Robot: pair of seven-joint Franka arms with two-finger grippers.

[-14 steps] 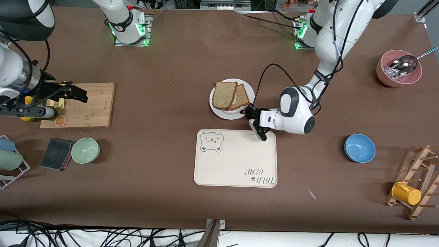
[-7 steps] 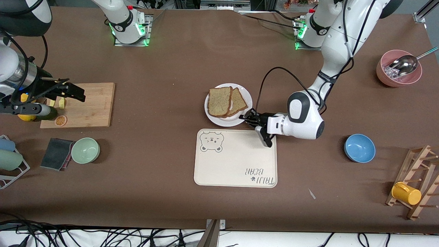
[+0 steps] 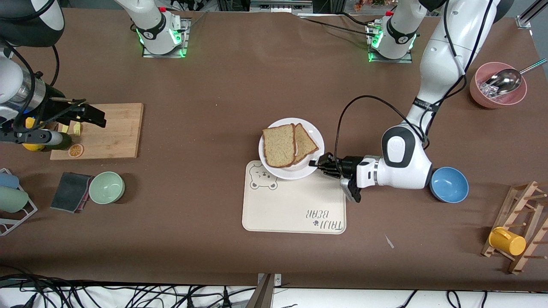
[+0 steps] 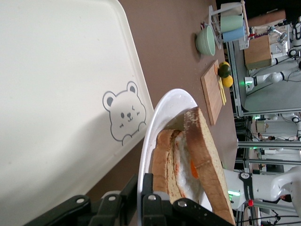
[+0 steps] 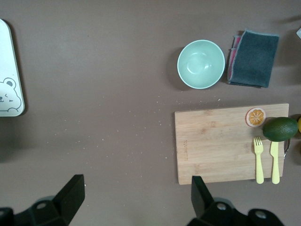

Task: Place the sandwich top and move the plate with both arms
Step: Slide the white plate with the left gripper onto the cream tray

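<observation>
Left gripper [image 3: 320,164] clamped on rim of plate [image 3: 314,139], at the edge toward left arm's end of table; in left wrist view fingers [image 4: 149,197] pinch the white rim w/ plate [image 4: 155,122] lifted, tilted over tray. Plate overhangs the bear-drawing corner of cream tray [image 3: 295,209], partly over tray, partly over bare table farther from front cam. Sandwich top [image 3: 279,145] lies on plate, leaning on a 2nd slice [image 3: 306,142] beside it toward left arm's end; left wrist view shows sandwich top [image 4: 207,160] as upper slice w/ egg white and orange yolk sandwiched under it. Right gripper [image 3: 92,115] waits up over wooden cutting board [image 3: 115,128] at right arm's end of table, jaws spread wide, holding nothing; right wrist view shows both fingers [image 5: 70,195] well apart over bare table beside board [image 5: 221,141]. On board: orange slice [image 5: 256,116], avocado [image 5: 280,128], yellow fork and knife. Green bowl [image 3: 107,187] and dark folded cloth nearer front cam than board. Blue bowl [image 3: 449,185] just beside left arm's wrist. Pink bowl w/ metal scoop [image 3: 498,85] toward left arm's end.
</observation>
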